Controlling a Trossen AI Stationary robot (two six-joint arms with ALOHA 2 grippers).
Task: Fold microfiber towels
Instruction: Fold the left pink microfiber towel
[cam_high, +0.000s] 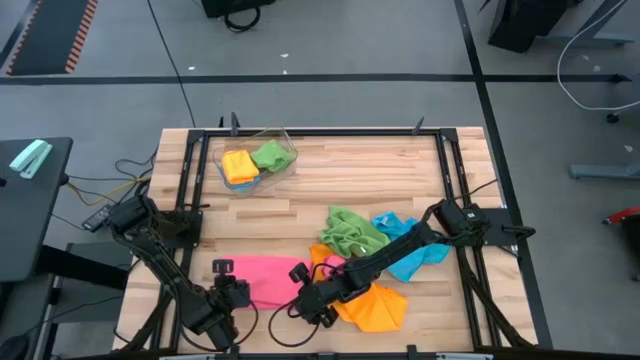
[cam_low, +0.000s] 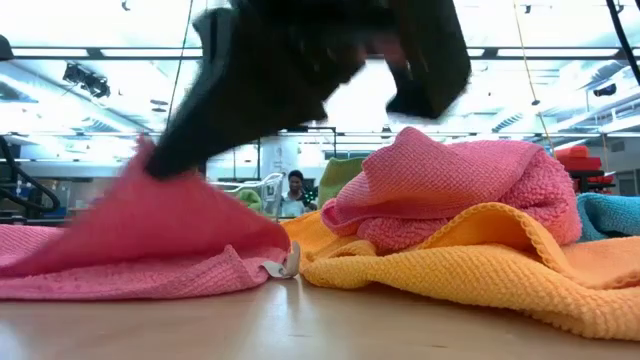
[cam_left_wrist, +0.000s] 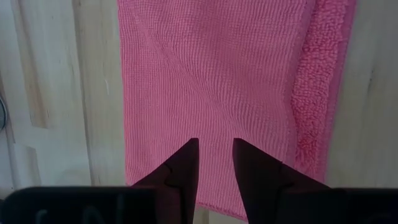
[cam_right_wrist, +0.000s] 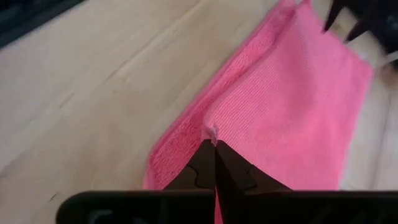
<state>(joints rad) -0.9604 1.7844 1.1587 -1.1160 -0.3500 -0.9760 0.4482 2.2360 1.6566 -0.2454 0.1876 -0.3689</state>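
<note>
A pink microfiber towel (cam_high: 262, 282) lies flat near the table's front edge, with a fuzzy lower layer showing along one side (cam_left_wrist: 311, 93). My right gripper (cam_right_wrist: 214, 142) is at its right end (cam_high: 305, 290), shut on the cloth. My left gripper (cam_left_wrist: 216, 142) stands over the towel's left end (cam_high: 233, 292). Its fingers point steeply down and are a little apart, with pink cloth showing between them. An orange towel (cam_high: 375, 305), a green one (cam_high: 350, 232) and a blue one (cam_high: 410, 248) lie bunched to the right. My right gripper pinches the pink towel's edge by a small white tag (cam_right_wrist: 212, 129) between its two shut fingertips. It comes slanting down from the table's right. The held part is raised into a peak (cam_low: 150, 165), while the rest of the towel lies on the table. I cannot tell whether my left gripper's fingertips (cam_left_wrist: 189, 152) touch the towel beneath them.
A clear plastic bin (cam_high: 285, 160) at the far left holds an orange and a green cloth. In the low view a pink bundle (cam_low: 450, 185) sits on the orange towel (cam_low: 470, 265). Bare wood lies across the table's middle and far right.
</note>
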